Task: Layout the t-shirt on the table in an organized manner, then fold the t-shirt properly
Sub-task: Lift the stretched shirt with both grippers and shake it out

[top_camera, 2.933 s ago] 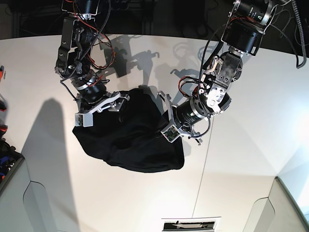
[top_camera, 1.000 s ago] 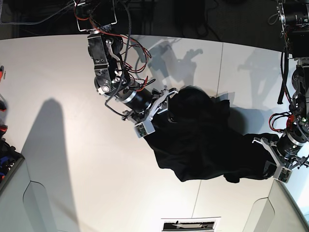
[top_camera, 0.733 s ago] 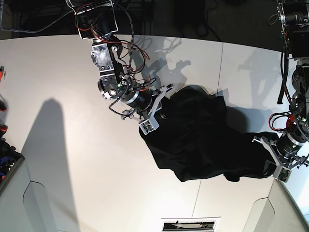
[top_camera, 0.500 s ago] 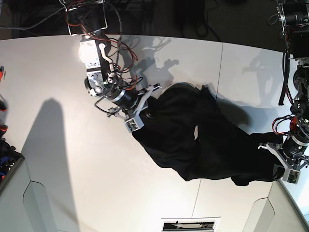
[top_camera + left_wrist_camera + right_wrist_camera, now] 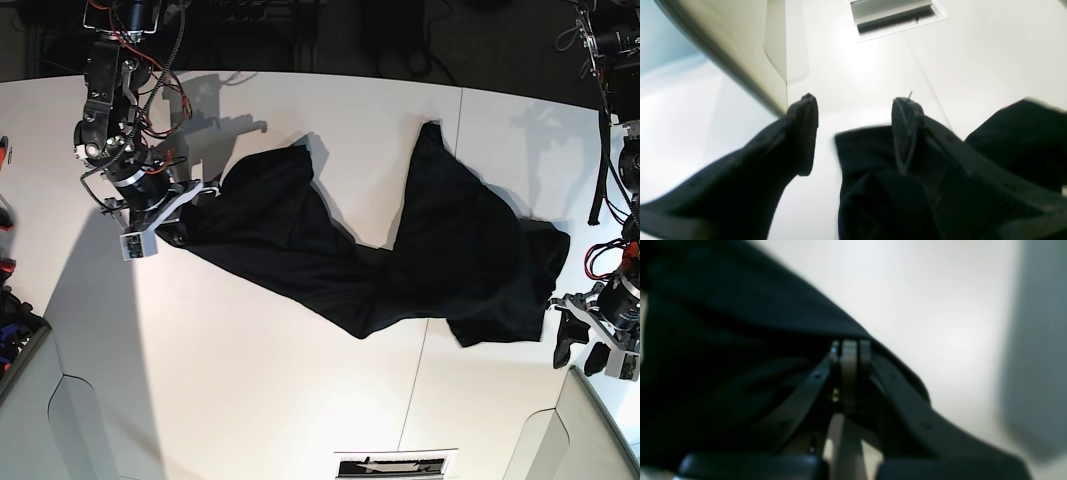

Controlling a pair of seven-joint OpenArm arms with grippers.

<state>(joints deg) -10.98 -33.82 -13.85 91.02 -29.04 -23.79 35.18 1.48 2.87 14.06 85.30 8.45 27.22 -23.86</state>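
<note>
Right gripper (image 5: 172, 222) at view-left, jaws clenched on the t-shirt's (image 5: 400, 265) end; shirt lies strung long across the table (image 5: 250, 390) toward view-right, where left gripper (image 5: 590, 345) hangs just past the far edge, jaws released, holding nothing.

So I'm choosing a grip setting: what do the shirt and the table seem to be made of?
The shirt looks like thin, soft knit cloth, matte black: it drapes in loose folds and bunches where the right pincer pinches it. The table looks like a hard, smooth white board, faintly glossy, crossed by a thin seam.
</note>
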